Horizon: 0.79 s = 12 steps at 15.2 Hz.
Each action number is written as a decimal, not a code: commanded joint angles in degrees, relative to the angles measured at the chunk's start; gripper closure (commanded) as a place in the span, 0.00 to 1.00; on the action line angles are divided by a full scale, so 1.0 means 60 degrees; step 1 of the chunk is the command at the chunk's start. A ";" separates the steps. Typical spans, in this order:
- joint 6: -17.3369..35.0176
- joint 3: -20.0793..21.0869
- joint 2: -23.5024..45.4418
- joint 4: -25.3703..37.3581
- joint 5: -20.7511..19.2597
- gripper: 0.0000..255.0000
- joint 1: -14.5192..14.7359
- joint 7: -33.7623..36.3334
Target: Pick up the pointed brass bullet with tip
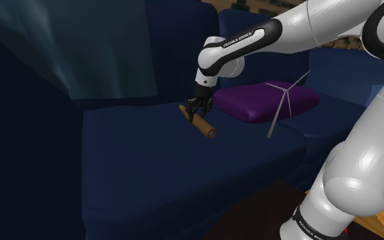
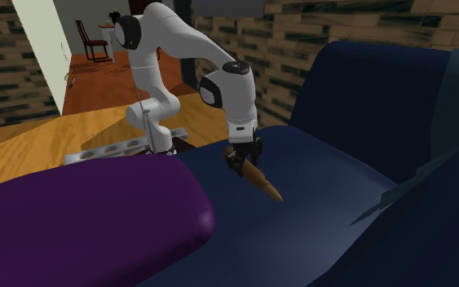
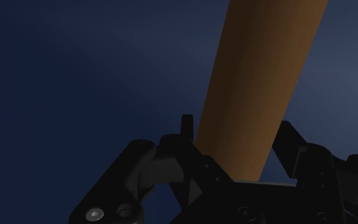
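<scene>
The brass-brown bullet (image 1: 200,123) is a long cylinder with a pointed tip, lying aslant at the dark blue sofa seat (image 1: 149,160). In the second exterior view the bullet (image 2: 260,181) slants down from the gripper, tip toward the seat. My black gripper (image 1: 197,109) comes down around its middle and is shut on it. The wrist view has the bullet (image 3: 260,83) running away from the hand, clasped between the fingers (image 3: 187,137). Whether the tip touches the seat I cannot tell.
A purple cushion (image 1: 265,101) lies on the seat just beside the gripper, with a thin white wire shape (image 1: 284,102) over it. A teal blanket (image 1: 67,48) hangs on the sofa back. Beyond the sofa are a wooden floor (image 2: 24,139) and a chair (image 2: 93,41).
</scene>
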 commanded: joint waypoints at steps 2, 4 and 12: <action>-0.0001 0.0000 0.0005 -0.0013 -0.0001 1.00 0.0000 -0.0002; 0.0006 0.0001 0.0003 -0.0022 -0.0001 1.00 0.0001 -0.0001; -0.0863 -0.0012 -0.0309 0.0543 -0.0105 1.00 -0.0022 0.0143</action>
